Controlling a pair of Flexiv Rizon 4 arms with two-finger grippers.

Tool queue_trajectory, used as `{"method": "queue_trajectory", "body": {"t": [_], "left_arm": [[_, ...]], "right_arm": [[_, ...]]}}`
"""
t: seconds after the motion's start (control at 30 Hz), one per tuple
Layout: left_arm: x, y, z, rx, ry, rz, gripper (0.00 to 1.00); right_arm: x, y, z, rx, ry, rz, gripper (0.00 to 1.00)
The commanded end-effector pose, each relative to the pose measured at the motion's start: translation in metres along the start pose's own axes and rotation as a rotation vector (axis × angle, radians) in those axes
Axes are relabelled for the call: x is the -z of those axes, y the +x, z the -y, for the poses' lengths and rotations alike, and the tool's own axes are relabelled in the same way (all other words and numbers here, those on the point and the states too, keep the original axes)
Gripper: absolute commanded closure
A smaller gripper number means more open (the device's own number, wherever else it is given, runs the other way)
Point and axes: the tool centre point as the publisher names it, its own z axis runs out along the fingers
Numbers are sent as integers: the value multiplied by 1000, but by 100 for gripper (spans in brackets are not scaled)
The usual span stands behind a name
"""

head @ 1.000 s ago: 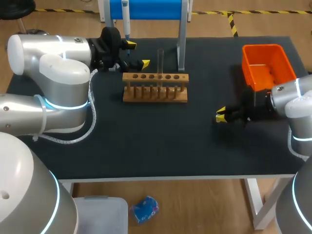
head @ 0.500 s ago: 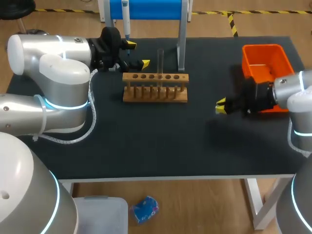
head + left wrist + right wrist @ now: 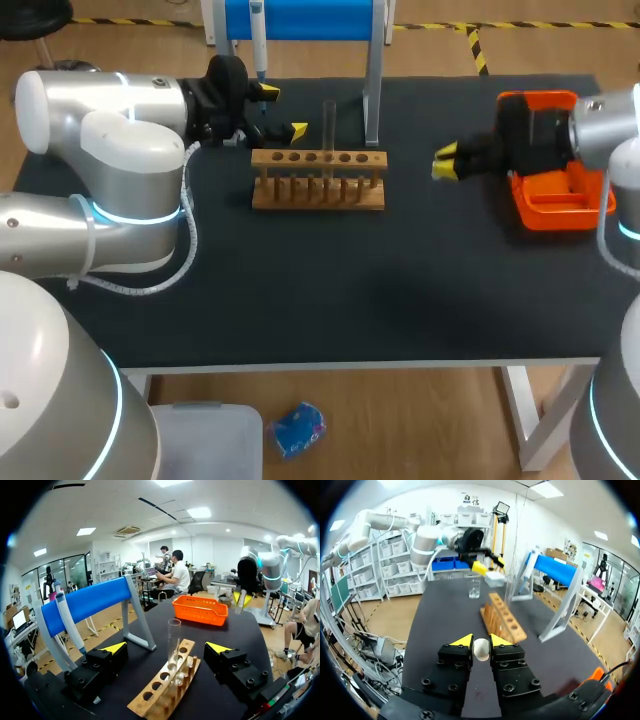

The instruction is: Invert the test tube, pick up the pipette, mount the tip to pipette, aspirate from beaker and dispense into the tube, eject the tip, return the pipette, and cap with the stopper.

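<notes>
The small white round stopper, light and probably rubbery, is clamped by its sides in the right gripper. The fragile clear glass test tube stands upper-centre in the wooden rack. The left gripper has its fingers apart.

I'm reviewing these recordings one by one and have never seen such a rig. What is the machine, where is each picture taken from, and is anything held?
Two robot arms work at a black table. One picture looks down from above and behind; the two round ones come from cameras on the wrists. On the table stand a wooden rack with an upright clear glass test tube, an orange plastic bin, a small glass beaker and a blue stand with a pipette. The left gripper is open; the right gripper pinches a small white stopper.
</notes>
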Motion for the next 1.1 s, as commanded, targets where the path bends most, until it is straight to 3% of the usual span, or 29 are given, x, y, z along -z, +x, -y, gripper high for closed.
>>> {"method": "queue_trajectory", "body": {"t": [0.03, 0.87, 1.1], "left_arm": [[-1, 0, -1, -1, 3, 1, 0], [-1, 0, -1, -1, 3, 1, 0], [-1, 0, -1, -1, 3, 1, 0]], "right_arm": [[11, -3, -32, 6, 2, -2, 100], [12, -4, -39, 5, -6, -4, 100], [-43, -44, -93, 89, -58, -108, 100]]}}
